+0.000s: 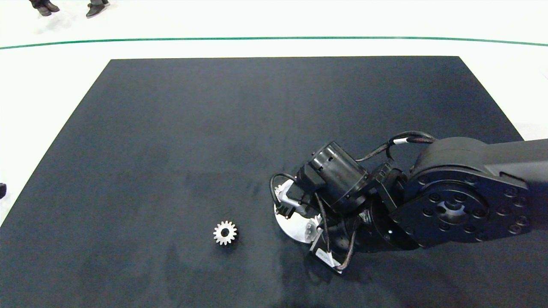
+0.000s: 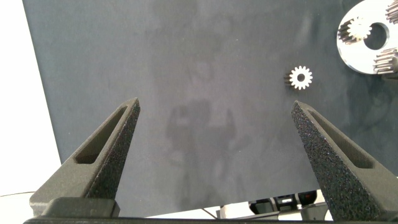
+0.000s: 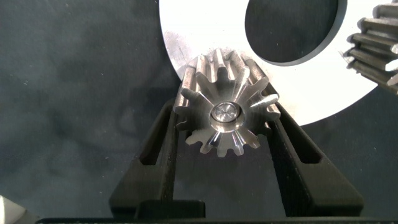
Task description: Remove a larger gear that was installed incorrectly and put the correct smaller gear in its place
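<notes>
Fingers of the right gripper (image 3: 227, 124) pinch the star-toothed silver larger gear (image 3: 225, 102) on the round silver plate (image 3: 205, 37), while the left gripper (image 2: 214, 149) hangs spread above the black counter (image 1: 171, 128).

The larger gear (image 3: 224, 106) is silver metal with long pointed teeth radiating like a star. It sits flat, teeth outward, between the two fingers of the right tool (image 3: 227, 115), which press against its teeth on either side. A small round pin fills its centre hole. It stands at the edge of a round silver plate (image 3: 205, 37).

The smaller gear (image 1: 224, 233) is silver, with short blunt teeth and a wide centre hole. It lies flat on the dark bench (image 1: 171, 128), well apart from the right tool, on the side toward the left arm.
</notes>
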You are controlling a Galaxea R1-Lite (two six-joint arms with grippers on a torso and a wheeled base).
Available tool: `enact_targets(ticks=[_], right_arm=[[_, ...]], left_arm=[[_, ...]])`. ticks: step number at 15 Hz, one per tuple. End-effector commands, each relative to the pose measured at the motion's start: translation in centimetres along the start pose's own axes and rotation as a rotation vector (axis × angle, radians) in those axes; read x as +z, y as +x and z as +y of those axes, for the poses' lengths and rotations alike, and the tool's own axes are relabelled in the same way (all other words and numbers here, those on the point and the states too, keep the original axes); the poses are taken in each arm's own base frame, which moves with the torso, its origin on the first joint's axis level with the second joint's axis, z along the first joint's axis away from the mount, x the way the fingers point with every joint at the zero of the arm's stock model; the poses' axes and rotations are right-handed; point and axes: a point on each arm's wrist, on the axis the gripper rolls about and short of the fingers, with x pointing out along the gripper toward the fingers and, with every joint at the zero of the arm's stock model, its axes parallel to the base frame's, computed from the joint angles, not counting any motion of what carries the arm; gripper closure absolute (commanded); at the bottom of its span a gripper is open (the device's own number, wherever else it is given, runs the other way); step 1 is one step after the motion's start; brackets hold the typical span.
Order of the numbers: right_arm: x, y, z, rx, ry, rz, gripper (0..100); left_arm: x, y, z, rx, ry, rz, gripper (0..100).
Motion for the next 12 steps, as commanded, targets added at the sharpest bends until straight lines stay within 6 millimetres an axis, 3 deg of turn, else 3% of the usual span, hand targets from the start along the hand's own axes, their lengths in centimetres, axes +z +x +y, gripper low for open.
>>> enact_targets(ticks=[1,12], right_arm=[[-0.24,-0.05,0.12,-0.004,-0.008,0.005,62],[-0.62,-0.13,0.47,-0.036,0.013,-0.089,84]], left_arm=[[-0.06,-0.01,0.0,0.001,0.0,0.005,0],[-0.07,-0.06,0.0,0.001,0.0,0.003,0]])
